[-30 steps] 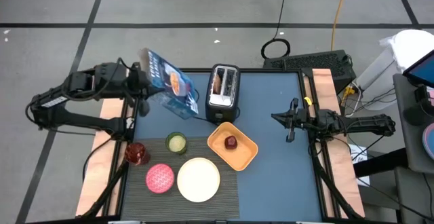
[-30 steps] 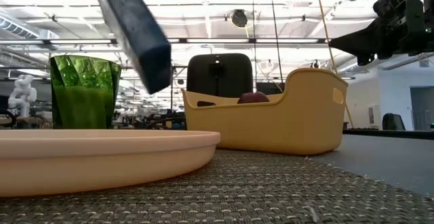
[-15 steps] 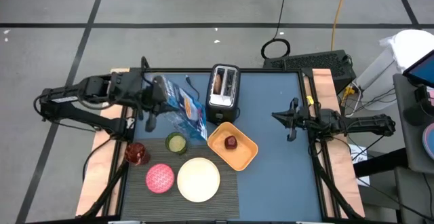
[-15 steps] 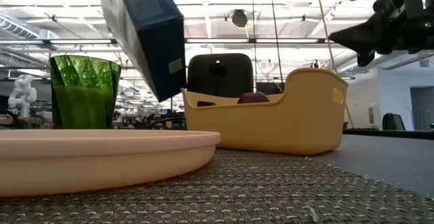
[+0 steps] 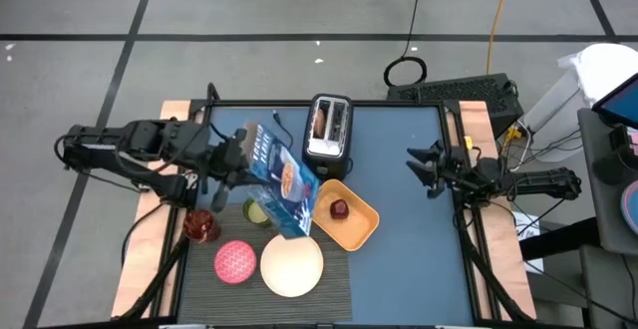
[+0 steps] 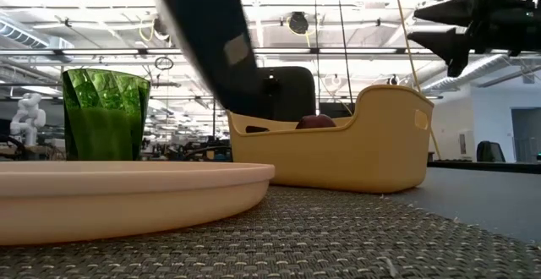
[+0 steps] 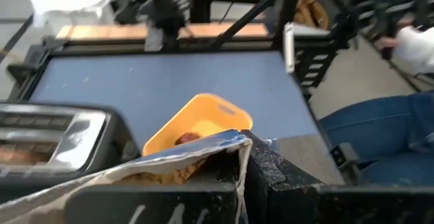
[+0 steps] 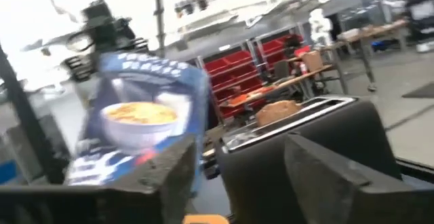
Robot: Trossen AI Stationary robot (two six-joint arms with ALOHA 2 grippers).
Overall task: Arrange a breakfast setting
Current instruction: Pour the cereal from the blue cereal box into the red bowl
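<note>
Holding the blue cereal box (image 5: 282, 179) tight mid-frame, our left gripper (image 5: 231, 160) tips it above the green cup and the edge of the cream plate; our right gripper (image 5: 427, 165), right side, has its fingers apart.

one plate (image 5: 292, 264) – one bowl (image 5: 235, 262) – one toaster (image 5: 329, 125) – two cups (image 5: 258, 210)

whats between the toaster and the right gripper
Only bare blue table top lies between the toaster and the right gripper; the high view shows nothing standing on that stretch.
</note>
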